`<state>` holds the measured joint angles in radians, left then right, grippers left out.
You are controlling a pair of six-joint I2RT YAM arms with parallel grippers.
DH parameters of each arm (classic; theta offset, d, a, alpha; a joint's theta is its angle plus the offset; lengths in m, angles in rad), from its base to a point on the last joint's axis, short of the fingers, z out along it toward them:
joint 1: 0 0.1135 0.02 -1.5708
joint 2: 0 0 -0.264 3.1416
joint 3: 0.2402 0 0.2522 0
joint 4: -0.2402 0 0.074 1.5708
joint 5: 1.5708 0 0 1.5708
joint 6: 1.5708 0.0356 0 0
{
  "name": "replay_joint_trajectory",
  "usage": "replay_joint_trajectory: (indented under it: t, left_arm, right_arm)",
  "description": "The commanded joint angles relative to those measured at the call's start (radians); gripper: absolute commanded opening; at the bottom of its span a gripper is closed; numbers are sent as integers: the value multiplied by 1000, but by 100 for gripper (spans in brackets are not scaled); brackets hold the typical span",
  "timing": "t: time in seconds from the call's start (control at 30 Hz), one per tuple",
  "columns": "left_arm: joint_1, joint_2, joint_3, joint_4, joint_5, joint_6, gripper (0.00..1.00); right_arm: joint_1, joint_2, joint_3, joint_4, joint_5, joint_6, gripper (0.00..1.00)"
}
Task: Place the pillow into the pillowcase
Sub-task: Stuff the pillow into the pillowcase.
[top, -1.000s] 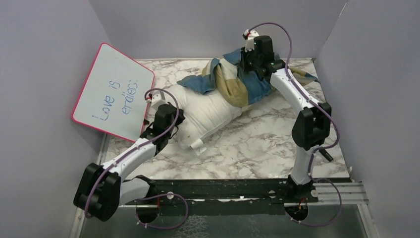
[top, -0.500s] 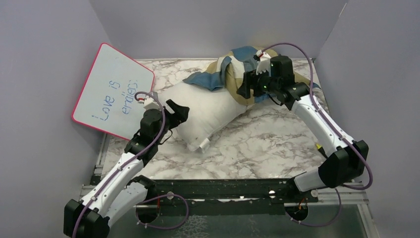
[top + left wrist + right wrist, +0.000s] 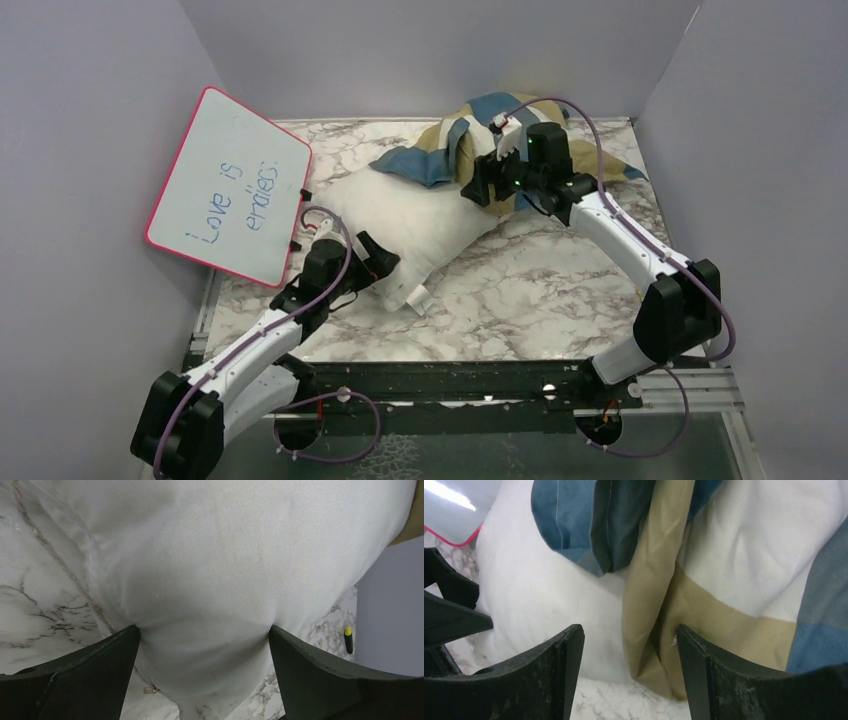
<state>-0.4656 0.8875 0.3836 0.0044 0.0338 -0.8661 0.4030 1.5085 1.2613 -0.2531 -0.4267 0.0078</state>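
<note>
Nearest the bases, the left gripper [image 3: 377, 262] sits low at the near end of the pillow [image 3: 420, 215]. In the left wrist view its fingers [image 3: 75, 675] are spread wide, and the white fabric bulges between them and touches both inner tips. Nothing is pinched. A small white tab [image 3: 418, 298] sticks out of the pillow's near corner. The pillow lies slantwise on the marble-patterned table [image 3: 520, 290], running from near left to far right. A dark marker with a yellow tip [image 3: 348, 639] lies on the table by the wall (only the left wrist view shows it).

To the left, a pink-rimmed whiteboard [image 3: 230, 185] leans against the side wall, with its lower corner just beside the pillow. It carries blue handwriting. "Love is" reads clearly, but the second line is too scrawled to make out.

Farther back, the right gripper [image 3: 480, 185] hovers at the pillow's far end with its fingers [image 3: 549, 675] parted. A tan fold of the pillowcase [image 3: 470, 140] stands between them without being squeezed. The checked pillowcase is bunched over the pillow's far end. How much of the pillow is inside it cannot be told.
</note>
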Motion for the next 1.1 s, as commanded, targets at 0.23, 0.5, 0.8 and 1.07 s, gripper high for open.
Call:
replay_joint_trajectory:
  t: [0.23,0.5,0.8,1.07]
  left_arm:
    - [-46,234,15,360,-12,-82,60]
    - [-92,385,155,423,-110,-132,0]
    - [-96,399,224,433,-286,-113,0]
    - [-73,373,237,410,-263,39,4]
  right_arm:
    - [124,71,75,58,27,-86,23]
    - [307,79,103,16,-101,-26,0]
    - [348,35,25,-109,165,-186,7]
    - [261,-92,-103,15,151,-100,6]
